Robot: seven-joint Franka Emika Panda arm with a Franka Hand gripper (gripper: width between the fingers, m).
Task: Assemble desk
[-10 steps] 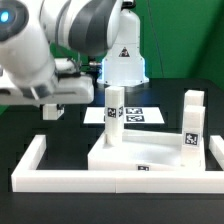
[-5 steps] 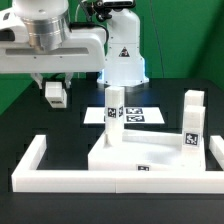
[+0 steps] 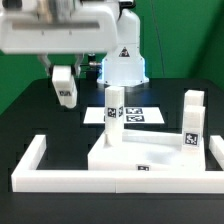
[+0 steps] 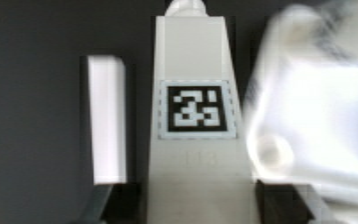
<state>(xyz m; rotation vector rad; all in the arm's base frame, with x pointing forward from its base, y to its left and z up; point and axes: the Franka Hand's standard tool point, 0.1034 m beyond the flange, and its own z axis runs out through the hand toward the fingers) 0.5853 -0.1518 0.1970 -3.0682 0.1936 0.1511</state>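
Note:
The white desk tabletop (image 3: 150, 155) lies flat inside the border wall. Three white legs stand upright on it, one at the exterior view's left (image 3: 114, 108) and two at its right (image 3: 192, 125), two of them with a visible square tag. My gripper (image 3: 62, 80) hangs above the table, behind and to the exterior view's left of the tabletop, shut on a fourth white leg (image 3: 64, 90). In the wrist view that leg (image 4: 197, 110) runs lengthwise between my dark fingers (image 4: 133, 200), its tag facing the camera, with the gripper (image 4: 206, 205) closed on its sides.
A low white U-shaped border wall (image 3: 40, 165) surrounds the tabletop's front and sides. The marker board (image 3: 135, 116) lies behind it. The robot base (image 3: 122, 60) stands at the back. The wrist view shows a white bar (image 4: 105, 120) and a blurred white shape (image 4: 318, 90).
The arm has swung round, and the gripper with the held leg has moved up and toward the exterior view's right. The tabletop and its three legs have not moved.

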